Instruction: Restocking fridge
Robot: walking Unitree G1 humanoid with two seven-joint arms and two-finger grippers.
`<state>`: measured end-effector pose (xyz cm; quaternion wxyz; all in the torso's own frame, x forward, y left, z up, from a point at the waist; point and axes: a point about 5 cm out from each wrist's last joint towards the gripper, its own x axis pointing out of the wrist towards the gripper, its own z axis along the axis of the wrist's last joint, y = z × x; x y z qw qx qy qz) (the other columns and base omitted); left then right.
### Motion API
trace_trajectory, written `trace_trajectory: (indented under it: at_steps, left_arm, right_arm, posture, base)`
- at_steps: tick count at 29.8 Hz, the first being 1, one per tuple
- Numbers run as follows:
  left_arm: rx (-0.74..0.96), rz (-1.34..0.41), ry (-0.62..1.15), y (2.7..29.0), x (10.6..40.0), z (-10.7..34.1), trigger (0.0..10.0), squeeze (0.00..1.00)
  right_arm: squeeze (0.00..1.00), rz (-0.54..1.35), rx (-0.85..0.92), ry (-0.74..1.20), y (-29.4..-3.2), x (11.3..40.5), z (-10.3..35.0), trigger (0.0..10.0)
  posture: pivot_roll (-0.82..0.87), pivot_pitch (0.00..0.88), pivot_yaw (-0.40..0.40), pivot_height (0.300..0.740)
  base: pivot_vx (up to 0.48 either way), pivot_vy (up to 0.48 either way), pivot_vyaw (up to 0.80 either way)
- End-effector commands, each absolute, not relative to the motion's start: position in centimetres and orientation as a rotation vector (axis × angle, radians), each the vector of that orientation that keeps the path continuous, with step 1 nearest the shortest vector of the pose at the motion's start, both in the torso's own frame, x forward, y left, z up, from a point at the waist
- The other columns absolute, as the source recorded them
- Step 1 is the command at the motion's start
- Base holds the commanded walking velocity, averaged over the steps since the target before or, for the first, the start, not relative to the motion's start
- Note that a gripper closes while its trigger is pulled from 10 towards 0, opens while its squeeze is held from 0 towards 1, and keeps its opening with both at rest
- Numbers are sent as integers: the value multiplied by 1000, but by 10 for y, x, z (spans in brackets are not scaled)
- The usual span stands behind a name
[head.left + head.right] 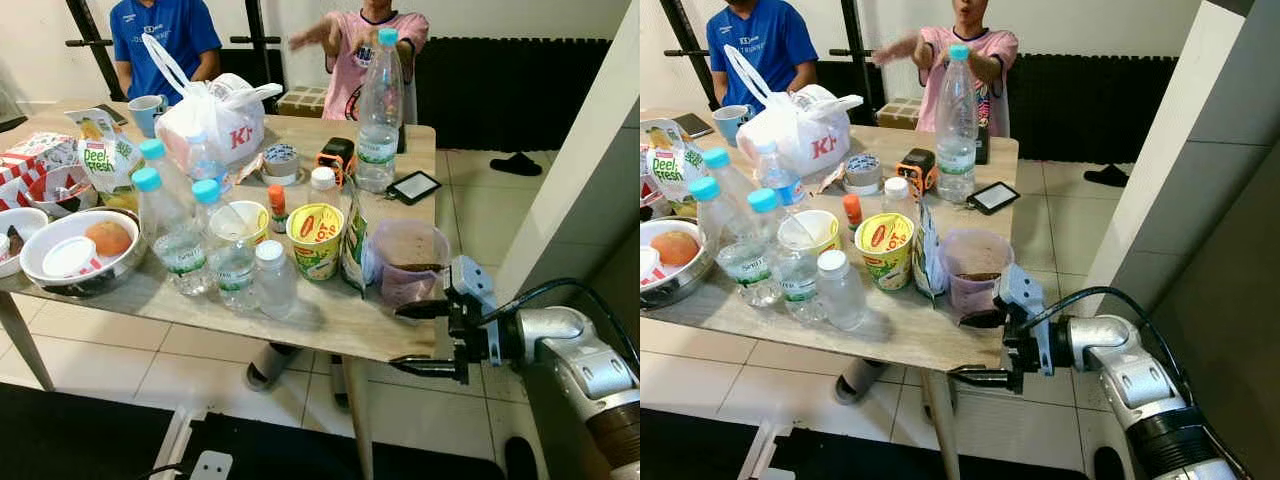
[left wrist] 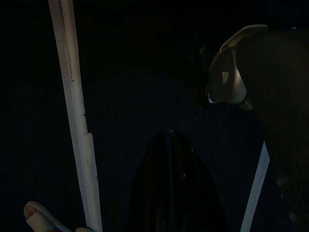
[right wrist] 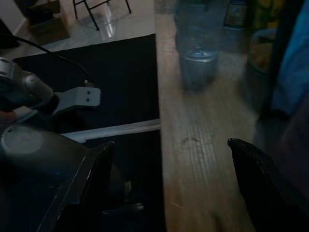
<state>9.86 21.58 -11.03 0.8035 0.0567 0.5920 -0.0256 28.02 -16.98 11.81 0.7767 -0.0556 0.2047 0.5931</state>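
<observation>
The right gripper (image 1: 418, 338) hovers at the near right corner of the wooden surface (image 1: 330, 312), its fingers (image 1: 424, 309) spread wide, one over the top and one just past the near edge. Just beyond stands a purple cup (image 1: 405, 262), untouched. The right wrist view adds a clear bottle (image 3: 198, 43) farther along the surface. The left gripper (image 2: 169, 193) hangs in darkness; I cannot tell its fingers' state. Two people sit behind.

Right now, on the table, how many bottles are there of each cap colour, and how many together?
Blue-capped bottles: 4
White-capped bottles: 3
Orange-capped bottle: 1
Total: 8
</observation>
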Motion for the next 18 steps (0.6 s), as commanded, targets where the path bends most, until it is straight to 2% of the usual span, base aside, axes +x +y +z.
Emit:
trace_trajectory:
  at_steps: [1, 4, 11, 18]
  left_arm:
    - [114, -56, 1277, 212, 96, -112, 10000, 0]
    - [114, -57, 1277, 212, 95, -112, 10000, 0]
    - [112, -58, 1278, 212, 96, -112, 10000, 0]
    - [112, -58, 1277, 212, 96, -112, 10000, 0]
  right_arm:
    - [0, 1253, -141, 416, -175, 285, 123, 10000]
    - [0, 1253, -128, 390, -175, 287, 126, 10000]
    - [0, 1385, -2, 227, -163, 278, 149, 10000]
    - [0, 1401, 66, 121, -165, 278, 165, 10000]
  posture:
    - [-27, 0, 14, 740]
    - [-27, 0, 14, 740]
    - [-28, 0, 11, 740]
    - [-31, 0, 12, 740]
  base:
    - [0, 0, 0]
    - [0, 0, 0]
    - [0, 0, 0]
    - [0, 0, 0]
